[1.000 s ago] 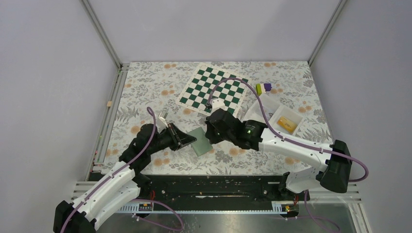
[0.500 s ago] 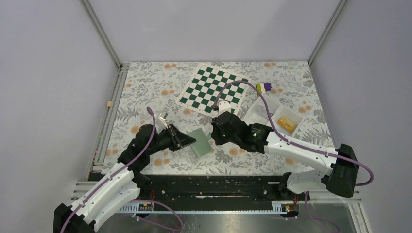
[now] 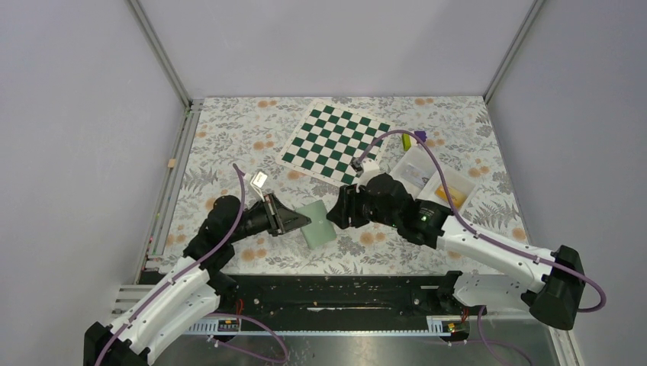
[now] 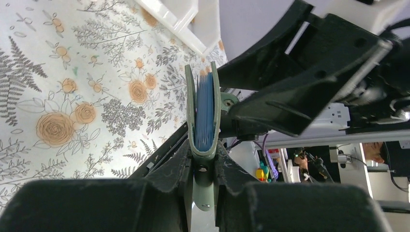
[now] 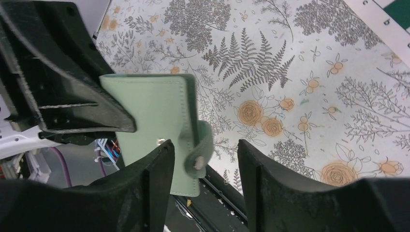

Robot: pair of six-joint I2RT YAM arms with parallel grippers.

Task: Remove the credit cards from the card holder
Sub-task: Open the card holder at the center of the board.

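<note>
The thin, book-like bifold card holder [image 3: 315, 223] is pale teal-green outside, with a matching strap and a silvery snap, and light blue inside. Beneath it the table cloth [image 3: 221, 137] is white, printed with grey ferns and leaves and orange roses. At twelve o'clock from the holder lies a square mat [image 3: 333, 142] chequered dark green and white with a white border. At two o'clock a white rectangular plastic tray [image 3: 468, 187] holds an orange-yellow plastic credit card [image 3: 452, 194]; beyond it sits a small purple block [image 3: 420, 135]. The left robot arm [image 3: 175, 293] and right robot arm [image 3: 488, 244] are white and black, with purple cables
</note>
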